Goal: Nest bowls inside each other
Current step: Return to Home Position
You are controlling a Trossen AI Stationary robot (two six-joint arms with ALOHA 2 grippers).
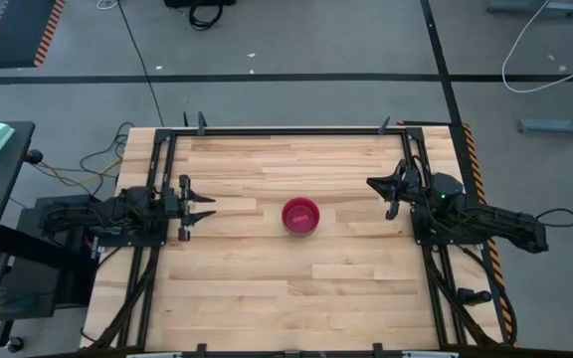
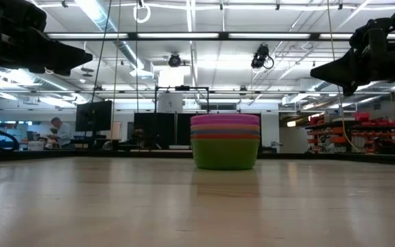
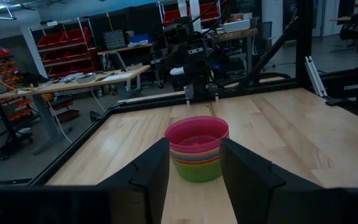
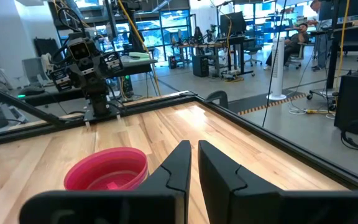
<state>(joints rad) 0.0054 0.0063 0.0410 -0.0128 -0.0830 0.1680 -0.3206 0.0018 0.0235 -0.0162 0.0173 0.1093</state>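
The bowls (image 1: 300, 216) stand nested in one stack at the table's middle, the pink-red one on top. In the low view the stack (image 2: 225, 142) rests on the green bowl's base, with rims of other colours between. My left gripper (image 1: 213, 207) is open and hovers left of the stack, its fingers (image 3: 156, 174) pointing at it. My right gripper (image 1: 370, 184) is shut and hovers right of the stack, slightly toward the far edge. The right wrist view shows the pink-red bowl (image 4: 107, 169) beside its fingers (image 4: 180, 163).
Bare wooden tabletop (image 1: 296, 298) lies all around the stack. A dark metal frame (image 1: 286, 130) runs along the table's edges. A person (image 2: 59, 130) sits far off in the room behind.
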